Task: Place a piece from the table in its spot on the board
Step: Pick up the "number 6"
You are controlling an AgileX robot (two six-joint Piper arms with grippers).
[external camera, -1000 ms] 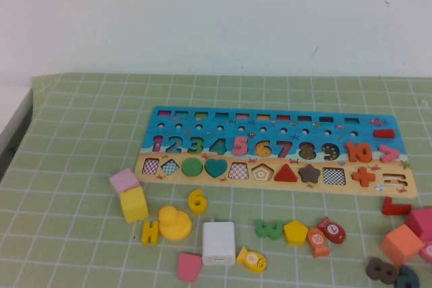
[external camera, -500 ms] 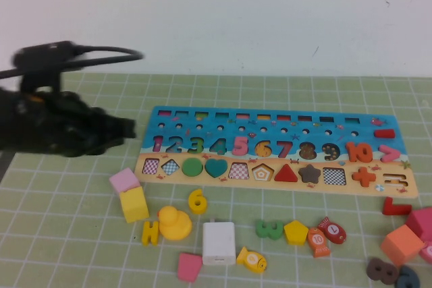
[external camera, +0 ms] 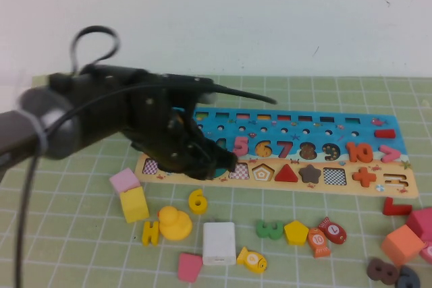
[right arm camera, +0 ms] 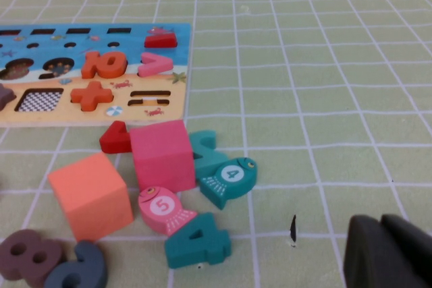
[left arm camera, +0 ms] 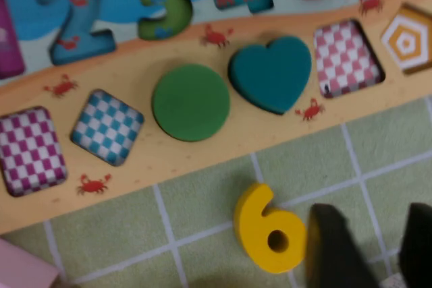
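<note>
The yellow "6" [external camera: 197, 201] lies flat on the green mat just in front of the board [external camera: 337, 129], below its green circle and teal heart. My left gripper [external camera: 223, 163] hovers over the board's lower left band, open and empty. In the left wrist view the "6" [left arm camera: 270, 231] lies right beside one dark finger [left arm camera: 334, 251], outside the gap of the left gripper [left arm camera: 371, 251]; the board [left arm camera: 169, 160] is beyond it. The board's "6" recess [external camera: 263, 148] is open. My right gripper [right arm camera: 388, 251] is shut and empty, high over the mat, off to the right of the board [right arm camera: 172, 92].
A yellow duck [external camera: 174, 223], yellow H [external camera: 150, 233], white block [external camera: 219, 242], pink cube [external camera: 125, 181] and yellow cube [external camera: 134, 204] lie around the "6". Near the right gripper are a pink cube [right arm camera: 162, 154], an orange cube [right arm camera: 91, 195] and a teal "4" [right arm camera: 197, 241].
My left arm has swung in from the left and now reaches over the board's lower left part, close to the "6". The pieces have not moved.
</note>
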